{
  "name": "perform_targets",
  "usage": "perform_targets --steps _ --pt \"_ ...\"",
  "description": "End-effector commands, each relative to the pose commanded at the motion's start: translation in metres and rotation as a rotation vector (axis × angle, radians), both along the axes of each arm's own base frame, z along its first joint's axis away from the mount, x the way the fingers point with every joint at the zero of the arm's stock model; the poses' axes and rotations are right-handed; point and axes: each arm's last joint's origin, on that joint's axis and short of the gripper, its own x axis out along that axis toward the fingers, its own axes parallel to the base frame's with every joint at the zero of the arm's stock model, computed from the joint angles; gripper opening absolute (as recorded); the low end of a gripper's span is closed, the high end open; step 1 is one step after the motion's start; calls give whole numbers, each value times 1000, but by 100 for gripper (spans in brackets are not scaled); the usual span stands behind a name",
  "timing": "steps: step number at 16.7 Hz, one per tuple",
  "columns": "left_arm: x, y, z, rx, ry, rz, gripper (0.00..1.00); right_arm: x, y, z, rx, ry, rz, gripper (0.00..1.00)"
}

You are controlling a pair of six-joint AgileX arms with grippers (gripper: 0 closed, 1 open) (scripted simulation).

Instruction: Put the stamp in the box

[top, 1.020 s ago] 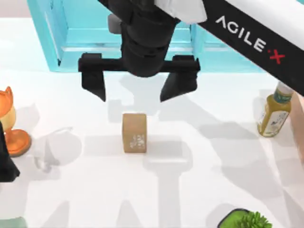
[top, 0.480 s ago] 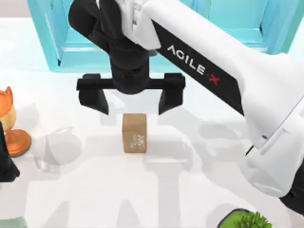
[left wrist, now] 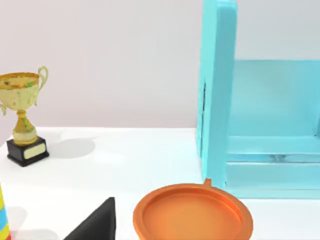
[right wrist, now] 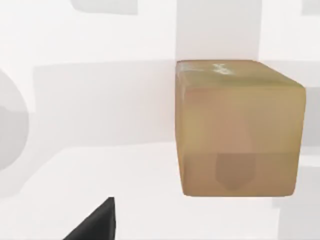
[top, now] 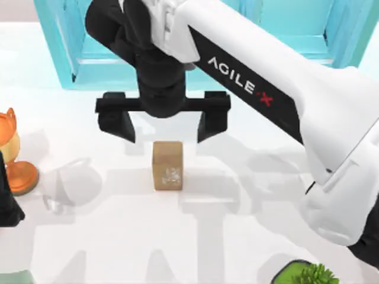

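Observation:
The stamp (top: 167, 165) is a small tan-brown block with a whitish pattern, standing on the white table near the middle of the top view. My right gripper (top: 164, 125) hangs open just behind it. Its black fingers (top: 116, 123) are spread wider than the block and do not touch it. In the right wrist view the stamp (right wrist: 240, 129) looms close, with one black fingertip (right wrist: 95, 225) at the frame's edge. The box is hidden behind my right arm. My left arm (top: 7, 204) is parked at the table's left edge.
A big turquoise shelf unit (top: 62, 47) stands along the back. An orange footed object (top: 15, 160) sits at the left and a green plant (top: 308, 275) at the front right. The left wrist view shows a gold trophy (left wrist: 22, 117) and an orange dish (left wrist: 192, 216).
Over the last second my right gripper has come lower and slightly nearer the stamp, and the white arm now covers the right side of the table. The stamp has not moved.

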Motion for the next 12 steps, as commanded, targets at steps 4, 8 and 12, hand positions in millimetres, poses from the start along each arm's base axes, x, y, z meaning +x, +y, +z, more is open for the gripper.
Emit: perform_targets --steps 4,8,12 --pt "0 0 0 0 0 0 100 5 3 -21 0 -1 0 100" --pt "0 0 0 0 0 0 100 10 4 -56 0 -1 0 100" --pt "0 0 0 0 0 0 100 9 2 -87 0 -1 0 100"
